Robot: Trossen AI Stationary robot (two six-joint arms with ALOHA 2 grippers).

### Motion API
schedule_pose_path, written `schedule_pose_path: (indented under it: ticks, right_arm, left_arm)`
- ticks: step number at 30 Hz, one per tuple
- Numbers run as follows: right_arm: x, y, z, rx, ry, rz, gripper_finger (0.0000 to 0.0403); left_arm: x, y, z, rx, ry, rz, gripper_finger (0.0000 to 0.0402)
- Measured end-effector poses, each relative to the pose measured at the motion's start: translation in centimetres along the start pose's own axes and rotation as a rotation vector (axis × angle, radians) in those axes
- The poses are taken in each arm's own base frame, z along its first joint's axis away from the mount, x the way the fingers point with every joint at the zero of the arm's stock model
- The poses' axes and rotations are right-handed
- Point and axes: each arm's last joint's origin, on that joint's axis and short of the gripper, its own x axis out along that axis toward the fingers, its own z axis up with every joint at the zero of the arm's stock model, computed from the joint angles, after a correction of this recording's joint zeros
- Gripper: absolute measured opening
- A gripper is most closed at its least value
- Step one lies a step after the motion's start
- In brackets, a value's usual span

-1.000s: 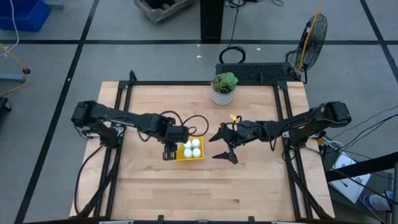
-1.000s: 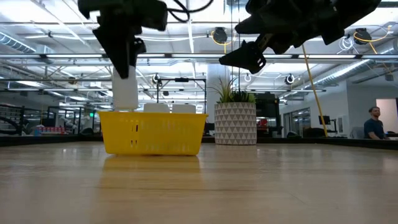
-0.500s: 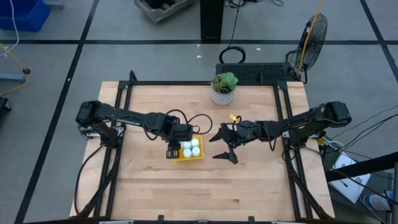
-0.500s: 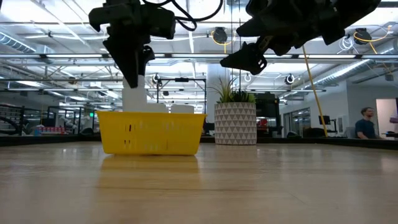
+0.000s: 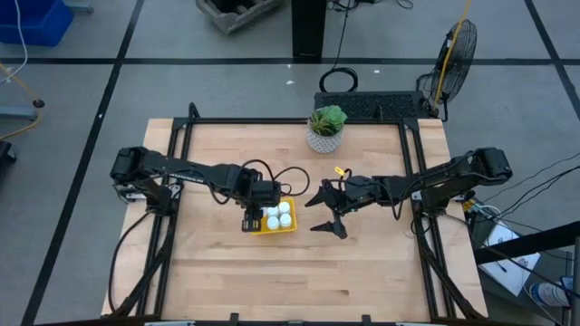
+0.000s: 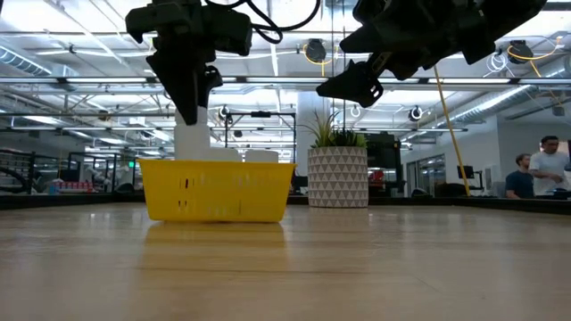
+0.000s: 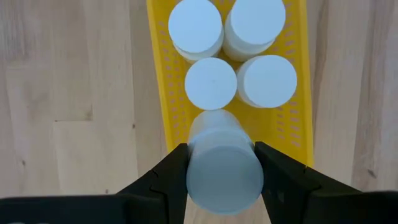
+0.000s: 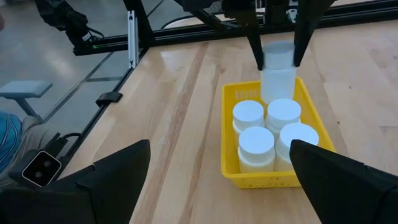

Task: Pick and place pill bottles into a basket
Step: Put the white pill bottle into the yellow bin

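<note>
The yellow basket (image 5: pixel 288 227) (image 6: pixel 219 189) sits mid-table, with several white pill bottles (image 7: pixel 211 83) (image 8: pixel 267 134) standing upright inside it. My left gripper (image 5: pixel 251 217) (image 6: pixel 189 107) hangs over the basket's left end, shut on one more pill bottle (image 7: pixel 224 168) (image 8: pixel 278 71). That bottle's lower end is hidden behind the basket wall and the other bottles. To the right of the basket, my right gripper (image 5: pixel 326 213) (image 8: pixel 217 180) hovers open above the table, with nothing between its fingers. My left gripper pinches the pill bottle's upper side wall (image 8: pixel 267 59) between its two fingers (image 7: pixel 177 171). The fingers come from above, pointing down. The bottle hangs upright below them over the basket's left end; I cannot tell whether its base touches the basket.
A white patterned pot with a green plant (image 5: pixel 324 136) (image 6: pixel 338 176) stands at the table's far edge. Bare wood (image 5: pixel 299 272) lies on the near side of the basket. People (image 6: pixel 535 174) show in the room beyond the table.
My left gripper has carried the pill bottle a little toward the table's right, staying over the basket's left end, and slightly down. It has stayed shut and has kept still for the last half second.
</note>
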Motion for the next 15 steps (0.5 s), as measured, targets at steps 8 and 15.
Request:
schedule_pose_path:
  ticks: [8,15]
  right_arm:
    - [0.0,0.0,0.0,0.003,0.000,0.000,0.0380]
    - [0.0,0.0,0.0,0.003,0.000,0.000,0.0380]
  left_arm:
    - [0.6,0.1,-0.2,-0.004,-0.002,-0.003,0.0163]
    - [2.2,0.5,-0.9,-0.019,0.007,-0.015,0.0163]
